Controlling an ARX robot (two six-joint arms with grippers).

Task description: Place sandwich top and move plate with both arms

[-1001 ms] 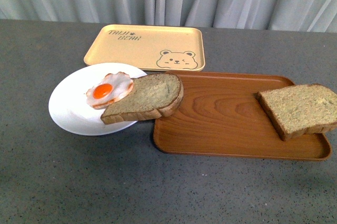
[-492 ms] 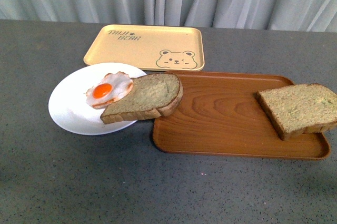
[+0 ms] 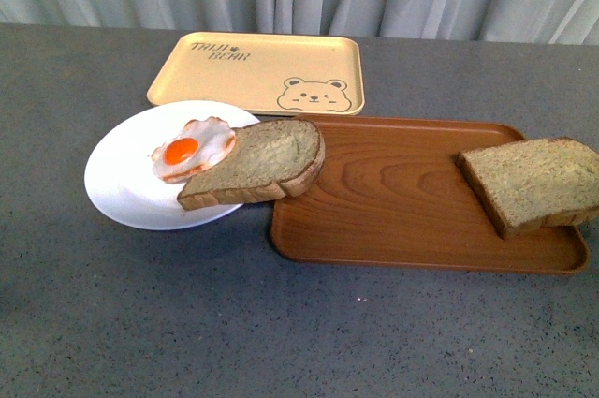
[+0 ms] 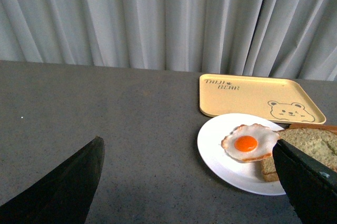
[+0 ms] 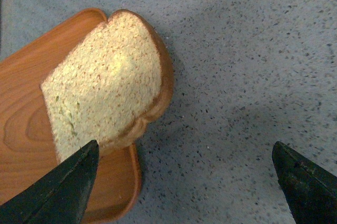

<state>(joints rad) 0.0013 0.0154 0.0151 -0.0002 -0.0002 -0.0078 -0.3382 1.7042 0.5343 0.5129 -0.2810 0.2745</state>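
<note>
The sandwich top is a squarish brown slice lying on the right end of the brown wooden tray, overhanging its edge. The right wrist view shows the sandwich top from above. My right gripper is open above the bare table just beside it, with one finger near the slice's edge. The white plate stands at the left. My left gripper is open and empty, low over the table beside the plate. Neither arm shows in the front view.
A fried egg and a dome-ended bread slice lie on the plate, and the slice reaches over onto the wooden tray. A pale yellow bear-print tray lies behind them. A grey curtain hangs at the back.
The whole scene sits slightly higher in the front view than before. No thing has moved relative to the others.
</note>
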